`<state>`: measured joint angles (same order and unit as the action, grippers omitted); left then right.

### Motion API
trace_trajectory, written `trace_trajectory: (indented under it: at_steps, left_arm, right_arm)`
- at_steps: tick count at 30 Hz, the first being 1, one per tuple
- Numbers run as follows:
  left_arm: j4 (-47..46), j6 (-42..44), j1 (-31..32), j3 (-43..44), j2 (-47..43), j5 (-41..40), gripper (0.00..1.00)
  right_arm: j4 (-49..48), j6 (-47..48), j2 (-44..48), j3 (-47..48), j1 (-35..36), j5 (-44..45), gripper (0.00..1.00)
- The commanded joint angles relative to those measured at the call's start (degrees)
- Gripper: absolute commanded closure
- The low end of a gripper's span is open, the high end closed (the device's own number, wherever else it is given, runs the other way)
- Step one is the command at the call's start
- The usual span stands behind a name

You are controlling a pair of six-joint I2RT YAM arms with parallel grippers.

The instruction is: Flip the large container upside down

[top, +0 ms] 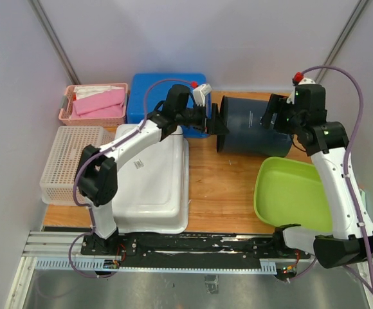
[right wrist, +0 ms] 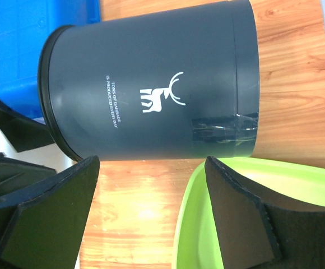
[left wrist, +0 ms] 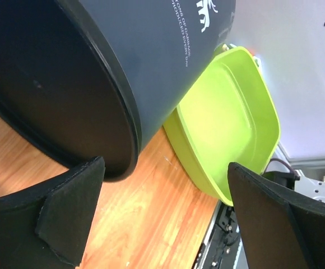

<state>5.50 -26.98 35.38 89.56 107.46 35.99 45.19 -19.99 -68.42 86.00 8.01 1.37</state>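
- Wooden worktop [top: 218, 187] inside a white-walled booth: the dark grey cylindrical plastic bin [top: 254, 125] lies on its side near the far edge, right of centre. Its open mouth faces my left arm and its closed base faces the right arm.
- My left claw [top: 215, 122] sits right at the bin's mouth, jaws spread wide and gripping nothing. In the wrist view the black rim passes just above one finger [left wrist: 67, 218]; I cannot tell whether they touch.
- My right claw [top: 273, 119] hovers at the base end, also wide open and empty. Its wrist view shows the bin beyond the fingertips, apart from them.
- I judge the job about half done: the bin is neither upright nor inverted, and it has yet to be tipped onto its mouth.
- Rolling is my main worry. A smooth round wall resting on wood could roll from an off-centre nudge, most likely into the lime-green shallow plastic tray [top: 292, 193] lying just beside it on the near side.
- A pinch on the thin rim alone could slip or twist as the weight swings over.
- If the mouth edge skids while I lift the base, the bin slides towards the blue plastic box [top: 157, 90] instead of pivoting.
- Both arms work close together here, so a hurried push from either end risks knocking the other.
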Motion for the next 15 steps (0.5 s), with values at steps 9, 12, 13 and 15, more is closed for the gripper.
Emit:
trace_trajectory:
  at_steps: [9,12,13,15]
  left_arm:
    - [8.86,1.74,-7.94,-13.22,-21.31,-17.97,0.03]
    - [10.70,1.56,-8.65,-16.72,-26.95,-24.57,0.01]
    - [11.08,1.51,-8.66,-17.84,-28.68,-26.21,0.01]
    - [11.41,1.20,-8.66,-20.27,-31.62,-28.56,0.01]
  right_arm:
    - [10.86,2.93,-12.97,13.18,21.39,29.60,0.21]
    - [12.25,2.31,-17.98,17.17,25.55,35.20,0.21]
    - [12.43,2.05,-20.13,18.39,26.74,37.02,0.21]
    - [12.49,1.71,-23.35,20.78,28.92,40.32,0.20]
